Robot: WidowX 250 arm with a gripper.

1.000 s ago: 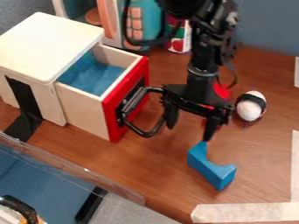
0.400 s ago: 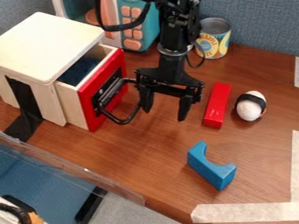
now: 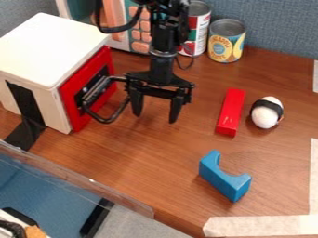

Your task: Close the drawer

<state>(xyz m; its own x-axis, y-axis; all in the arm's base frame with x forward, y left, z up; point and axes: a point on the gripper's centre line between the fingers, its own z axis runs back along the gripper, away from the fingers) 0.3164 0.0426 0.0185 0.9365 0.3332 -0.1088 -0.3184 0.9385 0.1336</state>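
The black gripper point(image 3: 155, 116) hangs over the wooden tabletop point(image 3: 168, 160) with its fingers point(image 3: 175, 111) wide apart, one of them just beside the black handle point(image 3: 107, 118) of the red-fronted drawer point(image 3: 71, 103), which sits closed in the white cabinet point(image 3: 46, 49) at the view's left.

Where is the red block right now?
In the camera view, the red block lies right of centre on the table, just left of the white egg-shaped toy.

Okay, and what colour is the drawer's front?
The drawer's front is red, with a black patch behind the handle, best seen in the camera view.
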